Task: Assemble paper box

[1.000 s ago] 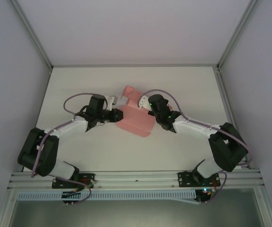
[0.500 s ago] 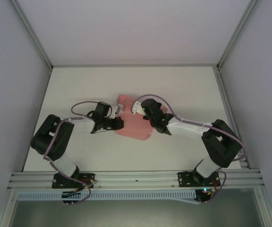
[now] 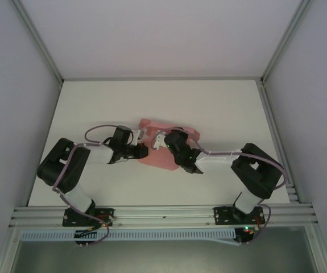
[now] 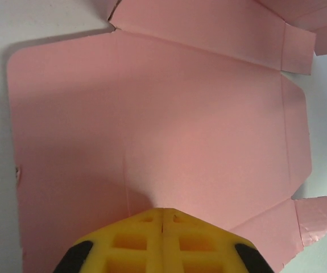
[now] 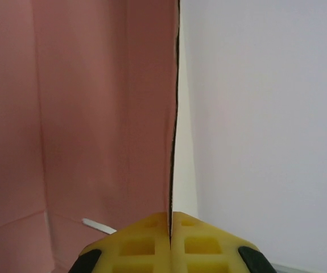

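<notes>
We see two arms bent inward over one paper box (image 3: 157,160). The left arm (image 3: 98,154) folds back at its elbow and reaches in low from the box's left side. The right arm (image 3: 220,161) does likewise from the box's right side, with its wrist over the middle of the sheet.

The left jaws are pressed together, their yellow fingers (image 4: 132,244) meeting above the sheet's left part; we cannot tell whether they touch it. The right jaws are clamped on a raised flap of the box, whose thin edge runs straight into the seam between their fingers (image 5: 137,247).

The box is a single pink die-cut sheet, unfolded and creased into panels, with angled flaps at one end and one rounded tab (image 4: 318,219) at a corner. It lies on the white worktop (image 3: 152,96).
</notes>
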